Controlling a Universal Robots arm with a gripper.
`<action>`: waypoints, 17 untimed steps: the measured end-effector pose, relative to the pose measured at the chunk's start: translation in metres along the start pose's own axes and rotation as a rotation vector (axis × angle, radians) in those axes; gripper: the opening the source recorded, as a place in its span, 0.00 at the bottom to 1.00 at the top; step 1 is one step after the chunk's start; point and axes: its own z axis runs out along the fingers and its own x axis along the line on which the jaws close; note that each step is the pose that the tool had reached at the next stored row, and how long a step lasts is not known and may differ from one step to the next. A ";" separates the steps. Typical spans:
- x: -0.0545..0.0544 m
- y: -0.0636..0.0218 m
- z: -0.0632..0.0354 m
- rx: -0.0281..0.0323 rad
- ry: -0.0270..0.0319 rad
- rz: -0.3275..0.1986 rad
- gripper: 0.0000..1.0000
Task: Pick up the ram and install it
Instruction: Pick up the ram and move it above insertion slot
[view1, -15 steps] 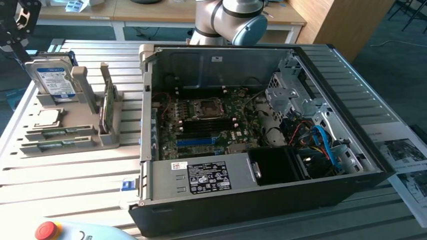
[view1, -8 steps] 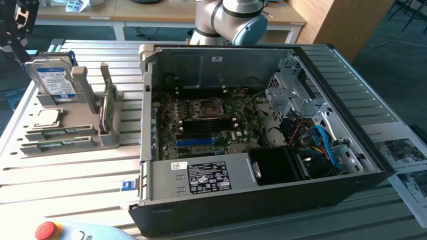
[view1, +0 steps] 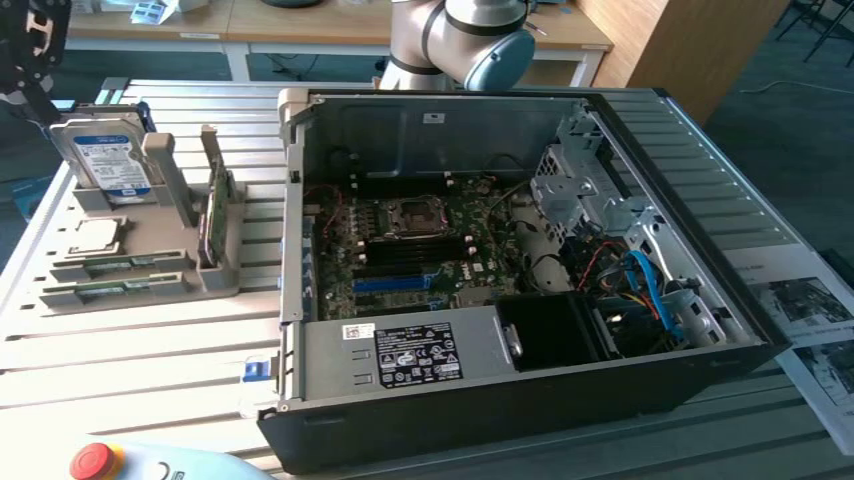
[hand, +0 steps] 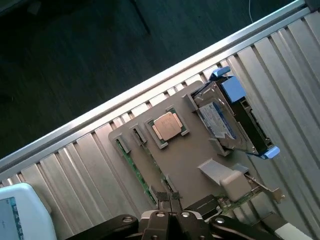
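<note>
Gripper (hand: 167, 197), fingers pressed together and holding nothing, hovers near one end of the ram (hand: 134, 165), which stands on its long edge in a grey holder (hand: 195, 155). In the exterior view, the holder sits at nine o'clock from the open computer case (view1: 534, 400).

The arm (view1: 461, 35) is built of thick, rounded silver-grey housings, smooth and tube-like, with darker seams where one section meets the next. One joint ends in a round cap (view1: 505, 62) of pale blue plastic, matte and slightly domed. The gripper (hand: 168, 196) is mostly black: two dark, curved linkage bars (hand: 105, 227) run out from a central block (hand: 172, 222) of brushed silver metal. Round shiny pins (hand: 159, 215) sit in a row across that block, with one more at each bar's pivot. The fingers (hand: 162, 196) are narrow and dark, with small notched tips.
</note>
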 end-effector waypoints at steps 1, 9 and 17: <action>0.000 0.0000 0.0000 -0.0003 0.0008 -0.018 0.10; 0.000 0.0000 0.0001 -0.0024 0.0076 -0.163 0.10; 0.000 0.0000 0.0001 -0.0044 0.0149 -0.308 0.10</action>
